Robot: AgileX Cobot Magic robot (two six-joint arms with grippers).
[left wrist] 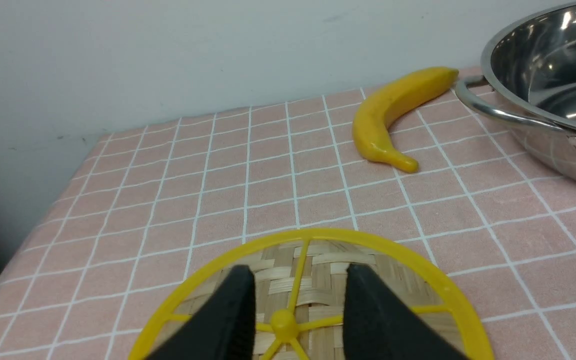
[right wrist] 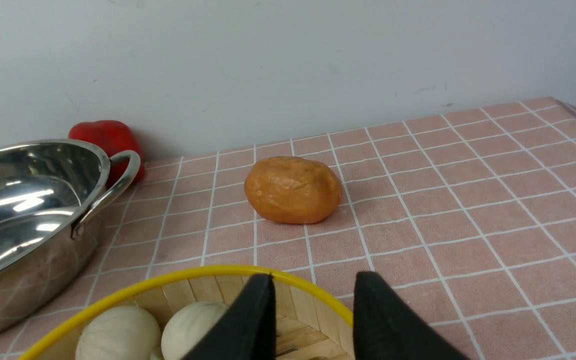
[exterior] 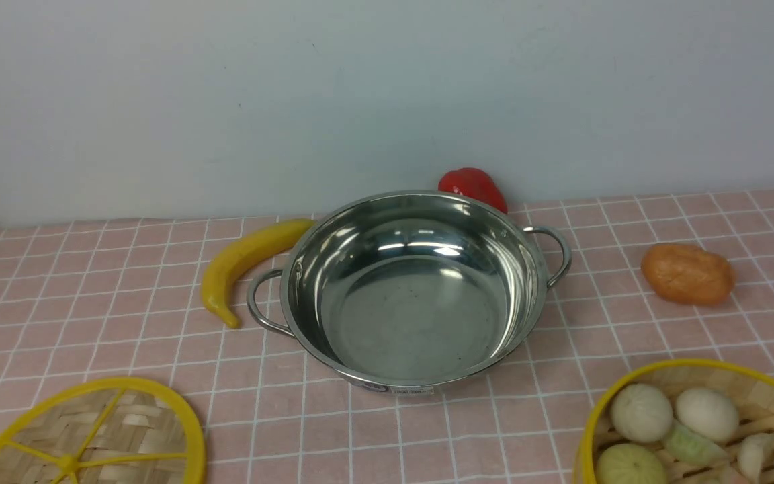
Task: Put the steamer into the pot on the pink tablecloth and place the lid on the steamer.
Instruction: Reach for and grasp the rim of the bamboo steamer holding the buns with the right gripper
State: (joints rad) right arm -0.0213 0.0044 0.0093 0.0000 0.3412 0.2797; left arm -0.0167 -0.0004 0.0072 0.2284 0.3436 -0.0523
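Note:
The shiny steel pot (exterior: 414, 316) stands empty mid-table on the pink tablecloth (exterior: 91, 302). The flat woven lid (exterior: 91, 430) lies at the front left. In the left wrist view my left gripper (left wrist: 300, 272) hangs open over the lid (left wrist: 313, 250), one black finger on each side of its yellow hub. The yellow-rimmed bamboo steamer (exterior: 696, 366) sits at the front right with several white buns (exterior: 642, 411) inside. My right gripper (right wrist: 314, 279) is open, with the steamer's far rim (right wrist: 168, 277) showing in the gap between its fingers. Neither gripper shows in the front view.
A yellow banana (exterior: 239, 262) lies against the pot's left handle. A red pepper (exterior: 473, 185) sits behind the pot by the wall. An orange lump (exterior: 687, 272) rests to the pot's right, beyond the steamer. The cloth's left edge drops off past the lid.

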